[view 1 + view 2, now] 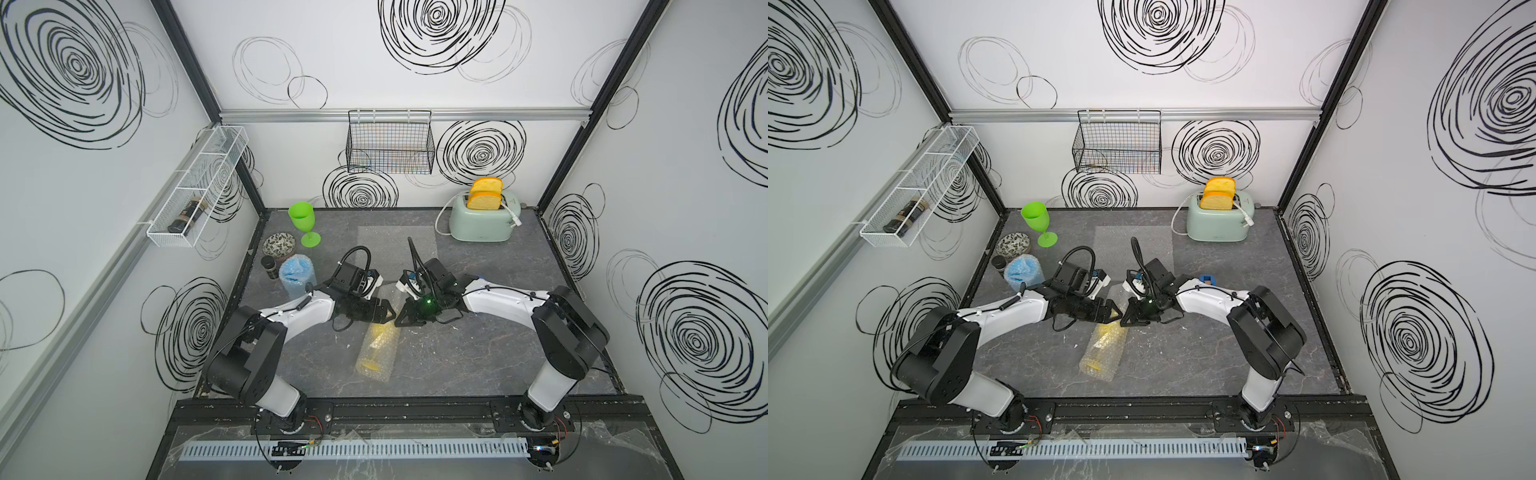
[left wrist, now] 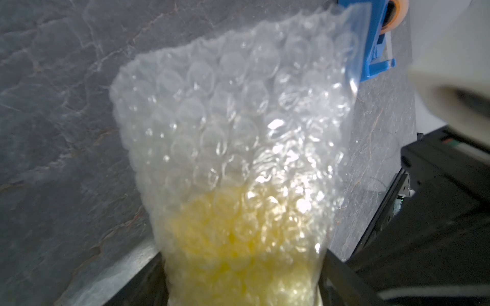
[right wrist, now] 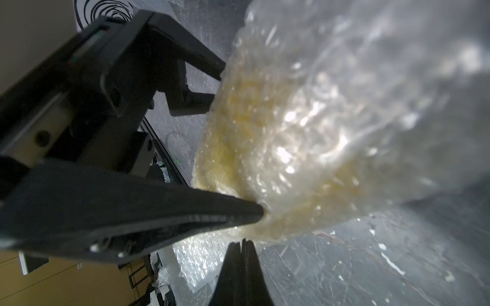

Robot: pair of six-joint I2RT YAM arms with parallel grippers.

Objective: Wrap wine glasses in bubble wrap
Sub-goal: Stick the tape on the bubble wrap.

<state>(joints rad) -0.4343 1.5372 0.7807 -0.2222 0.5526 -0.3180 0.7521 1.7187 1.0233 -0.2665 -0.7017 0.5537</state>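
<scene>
A yellow wine glass rolled in bubble wrap (image 1: pixel 376 349) lies on its side mid-table in both top views. My left gripper (image 1: pixel 392 312) has its jaws wide around the roll's far end; in the left wrist view the yellow bundle (image 2: pixel 238 238) fills the gap, and both fingers (image 3: pixel 238 209) press into the film. My right gripper (image 3: pixel 242 242) is shut and empty, its tips just beside the roll. A blue wine glass in bubble wrap (image 1: pixel 296 276) stands upright at the left. The green wine glass (image 1: pixel 302 222) stands bare at the back left. A flat bubble wrap sheet (image 1: pixel 395 243) lies behind the arms.
A patterned bowl (image 1: pixel 279 245) and a dark jar (image 1: pixel 269 266) sit by the left wall. A mint toaster (image 1: pixel 482 222) with toast stands at the back right. A blue tape dispenser (image 2: pixel 376 39) lies behind the right arm. A wire basket (image 1: pixel 390 143) hangs on the back wall.
</scene>
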